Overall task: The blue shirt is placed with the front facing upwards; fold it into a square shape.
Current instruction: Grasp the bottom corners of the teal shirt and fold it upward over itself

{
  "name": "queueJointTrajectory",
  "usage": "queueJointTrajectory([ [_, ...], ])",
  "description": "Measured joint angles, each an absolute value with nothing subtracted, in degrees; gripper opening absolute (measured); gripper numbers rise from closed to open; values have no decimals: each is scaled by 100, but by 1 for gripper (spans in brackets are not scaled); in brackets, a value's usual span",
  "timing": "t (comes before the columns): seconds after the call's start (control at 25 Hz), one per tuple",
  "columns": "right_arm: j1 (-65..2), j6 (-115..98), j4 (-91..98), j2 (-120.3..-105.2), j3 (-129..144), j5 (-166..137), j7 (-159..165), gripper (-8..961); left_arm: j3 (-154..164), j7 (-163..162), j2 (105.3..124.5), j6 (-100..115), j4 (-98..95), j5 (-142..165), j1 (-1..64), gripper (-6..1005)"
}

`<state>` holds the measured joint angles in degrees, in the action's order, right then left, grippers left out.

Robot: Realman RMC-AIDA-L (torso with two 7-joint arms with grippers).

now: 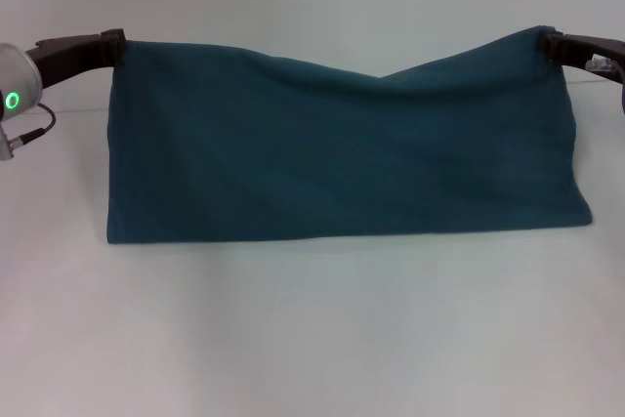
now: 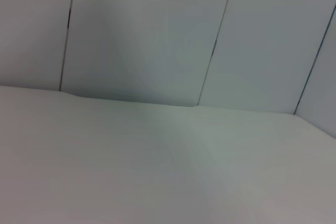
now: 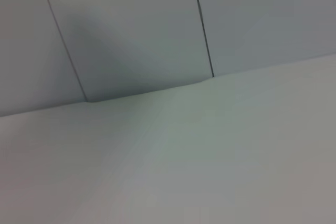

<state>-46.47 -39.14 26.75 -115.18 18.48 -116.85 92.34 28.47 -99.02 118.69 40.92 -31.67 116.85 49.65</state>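
Left tool [image 1: 117, 41]: dark, seen at the upper left of the head view, clenched on the upper left corner of the blue shirt [image 1: 342, 153]. A grey wrist housing with a lit green ring [image 1: 13, 101] and a thin dark cable [image 1: 34, 134] is seen behind it at the left edge.

Right tool [image 1: 549, 41]: dark, seen at the upper right of the head view, clenched on the upper right corner of the same garment.

Blue shirt: dark teal-blue, held up by its two top corners and stretched between the two tools as a wide panel. The top edge sags between the grips, dipping lowest a little right of the middle, with soft diagonal creases running down from it. The lower edge is laid along the worktop [image 1: 312, 339], nearly straight, the right lower corner reaching slightly farther out than the left. Only plain fabric is shown toward the camera; no print, collar or sleeve can be made out.

Worktop: pale, whitish, matte. It is seen in front of, behind and on both sides of the garment.

Left wrist view: only worktop and a pale panelled wall [image 2: 157, 35] with thin dark vertical seams are shown.

Right wrist view: the same worktop and panelled wall are shown; neither tool nor garment is visible there.
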Motion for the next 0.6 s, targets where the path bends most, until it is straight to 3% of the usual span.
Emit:
queueJointTrajectory([
  [0.12,-4680,-3719,2569,-11517,1889,-11632,9160,71,2852,-9745,11915,3935,-3091,11587,4990,1],
  [0.36,-4775,-3401,2386,-11577,1943,-11364,8549,129,2857,-9116,12193,3343,-3008,11369,5057,0],
  [0.56,-4815,-2929,2366,-11635,2007,-11021,8352,178,2848,-9102,12241,2908,-2919,11333,5104,119],
  [0.6,-4819,-2865,2375,-11635,2012,-10992,8335,187,2849,-9102,12249,2859,-2918,11281,5096,190],
])
